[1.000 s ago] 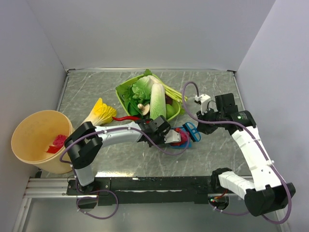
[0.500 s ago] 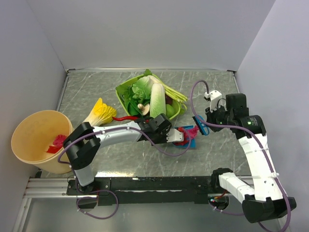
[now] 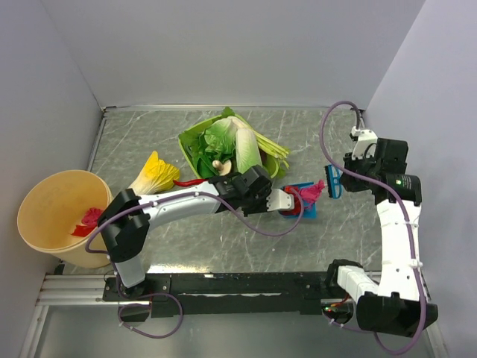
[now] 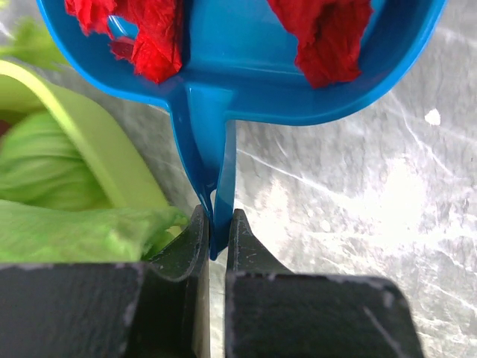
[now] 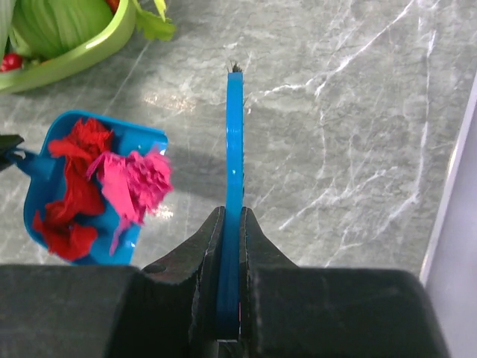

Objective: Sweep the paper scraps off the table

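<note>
The left tool [image 4: 218,224] is closed tight on the thin handle of the blue dustpan [image 4: 246,74], and the pan sits just right of the green tray [image 3: 186,138], near the middle of the tabletop [image 3: 223,253]. The paper scraps [image 5: 112,179], red ones and one frilly pink tuft, are piled inside the pan. More red pieces are inside the tan bucket [image 3: 45,186] at the left edge.

The right tool [image 5: 232,224] is clamped on a flat blue brush [image 5: 235,149] and holds it on edge above bare tabletop.

One second ago this brush was against the dustpan's mouth, touching the scraps. Now the right arm has pulled it to the right and a little far, so it is apart from the pan. The left arm has reached more to the right, and the pan with its scraps has shifted right with it. Whether the pan lies on the tabletop or is lifted, I cannot tell.
</note>
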Robot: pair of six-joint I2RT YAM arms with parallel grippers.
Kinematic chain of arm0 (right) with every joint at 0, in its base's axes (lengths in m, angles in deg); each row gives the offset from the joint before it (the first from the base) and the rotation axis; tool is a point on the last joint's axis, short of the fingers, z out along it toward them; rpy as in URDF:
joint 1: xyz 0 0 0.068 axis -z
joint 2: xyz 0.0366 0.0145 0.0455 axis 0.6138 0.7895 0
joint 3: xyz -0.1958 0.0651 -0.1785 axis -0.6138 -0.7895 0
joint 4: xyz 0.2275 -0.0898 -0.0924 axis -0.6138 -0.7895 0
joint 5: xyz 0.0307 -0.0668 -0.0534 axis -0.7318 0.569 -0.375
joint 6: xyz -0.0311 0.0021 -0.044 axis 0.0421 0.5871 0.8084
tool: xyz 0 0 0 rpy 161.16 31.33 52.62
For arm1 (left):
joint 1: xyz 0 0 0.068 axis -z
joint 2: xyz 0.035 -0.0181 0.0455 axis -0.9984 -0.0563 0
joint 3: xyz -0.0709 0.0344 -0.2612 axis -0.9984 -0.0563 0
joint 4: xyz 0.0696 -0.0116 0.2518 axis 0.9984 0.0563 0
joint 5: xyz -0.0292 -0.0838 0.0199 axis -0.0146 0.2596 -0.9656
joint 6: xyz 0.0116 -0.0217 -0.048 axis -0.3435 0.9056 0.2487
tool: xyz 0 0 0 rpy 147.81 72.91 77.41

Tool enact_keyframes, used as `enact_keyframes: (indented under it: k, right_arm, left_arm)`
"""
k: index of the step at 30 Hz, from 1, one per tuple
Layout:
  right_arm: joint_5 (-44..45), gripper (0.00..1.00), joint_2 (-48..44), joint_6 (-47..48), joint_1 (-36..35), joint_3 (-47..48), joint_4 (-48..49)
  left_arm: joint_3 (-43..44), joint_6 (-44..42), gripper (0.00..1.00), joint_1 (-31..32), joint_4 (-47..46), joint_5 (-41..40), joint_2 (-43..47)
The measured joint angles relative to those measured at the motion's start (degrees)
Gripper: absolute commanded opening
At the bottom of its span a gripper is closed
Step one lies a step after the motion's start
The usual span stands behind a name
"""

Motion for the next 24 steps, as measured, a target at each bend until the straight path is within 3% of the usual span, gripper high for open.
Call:
enact_keyframes:
  k: [7, 14, 24]
  right_arm:
    - [-0.1, 0.00, 3.1, -5.0, 2.0, -2.6, 2.6]
    - [-0.3, 0.00, 6.9, -8.8, 4.3, -2.7, 4.4]
    - [-2.5, 0.00, 14.1, -11.6, 4.9, -1.3, 6.3]
  left_arm:
    - [7.0, -0.3, 0.01, 0.0, 3.8, -1.6, 0.8]
    - [9.0, -0.9, 0.01, -2.3, 8.8, -3.3, 7.1]
    - [9.5, 1.1, 0.01, -15.9, 17.9, -6.0, 20.2]
